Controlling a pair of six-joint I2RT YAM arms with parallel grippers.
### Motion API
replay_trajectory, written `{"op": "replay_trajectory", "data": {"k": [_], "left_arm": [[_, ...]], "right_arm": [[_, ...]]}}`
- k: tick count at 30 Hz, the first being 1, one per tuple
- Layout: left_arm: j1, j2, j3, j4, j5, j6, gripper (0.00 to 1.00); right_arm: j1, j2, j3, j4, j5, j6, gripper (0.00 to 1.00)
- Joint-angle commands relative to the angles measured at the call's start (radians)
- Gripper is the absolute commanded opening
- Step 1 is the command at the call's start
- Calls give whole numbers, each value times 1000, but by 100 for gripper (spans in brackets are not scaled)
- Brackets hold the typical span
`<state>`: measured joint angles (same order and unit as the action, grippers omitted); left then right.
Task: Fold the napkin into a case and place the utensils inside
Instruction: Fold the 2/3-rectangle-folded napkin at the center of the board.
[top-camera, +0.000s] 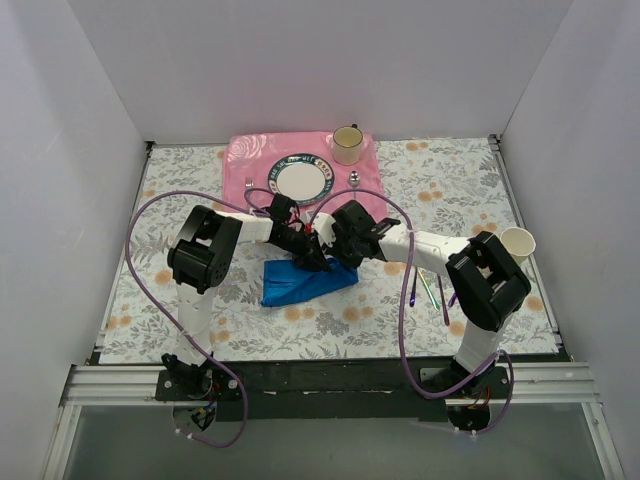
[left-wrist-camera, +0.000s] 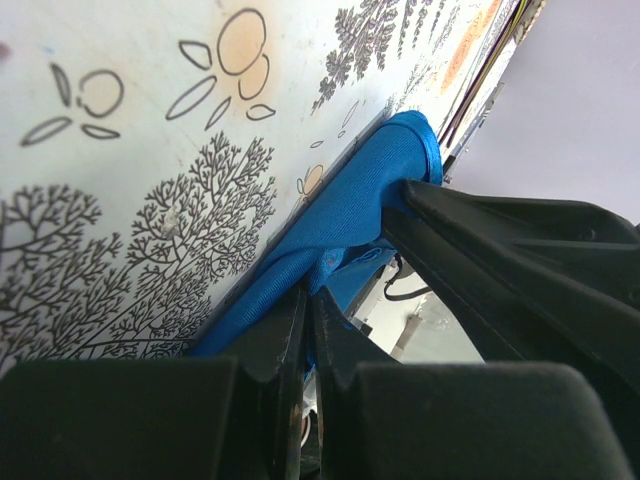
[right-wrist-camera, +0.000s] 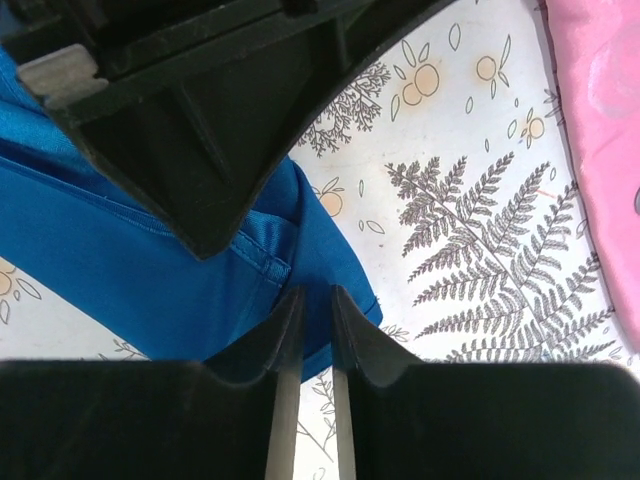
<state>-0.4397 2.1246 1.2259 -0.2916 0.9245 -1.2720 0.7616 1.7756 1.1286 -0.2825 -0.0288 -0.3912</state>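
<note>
The blue napkin (top-camera: 290, 285) lies folded on the flowered tablecloth, in front of both arms. My left gripper (top-camera: 318, 260) is shut on its upper fold, and blue cloth (left-wrist-camera: 350, 200) is pinched between the fingertips (left-wrist-camera: 308, 292). My right gripper (top-camera: 345, 250) stands close beside it over the napkin's right corner (right-wrist-camera: 330, 270). Its jaws are parted by a narrow gap (right-wrist-camera: 310, 292) with nothing pinched, and the tablecloth shows through. The iridescent utensils (top-camera: 430, 290) lie on the table to the right, under the right arm. No finished case shows.
A pink placemat (top-camera: 250, 160) at the back holds a plate (top-camera: 300, 180), a cup (top-camera: 347, 145), and a plain silver fork (top-camera: 248, 187) and spoon (top-camera: 354, 180). A paper cup (top-camera: 517, 242) stands at the right. White walls enclose the table.
</note>
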Motion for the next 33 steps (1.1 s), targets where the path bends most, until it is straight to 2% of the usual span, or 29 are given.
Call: {"op": "replay_trajectory", "data": {"k": [1,7,13,23,28,33], "left_arm": [[12,9,-8,-18,-53,14,0],[12,11,-6,-18,-52,14,0],[12,9,-9,-20,-55,17,0],[12,12,-11,-17,-52,19,0],[13,12,-11,-18,-50,19,0],[13,12,-9,-17,-47,19,0]], "right_arm": [[5,-37,40,-9,-2,5,29],[15,-64,28,-21,-22,-14,32],[19,-61,36,-14,15,-2,43],[18,-75,92,-86,-120,37,41],[18,-39,102,-77,-111,29,46],[18,8,103,-64,-66,8,47]]}}
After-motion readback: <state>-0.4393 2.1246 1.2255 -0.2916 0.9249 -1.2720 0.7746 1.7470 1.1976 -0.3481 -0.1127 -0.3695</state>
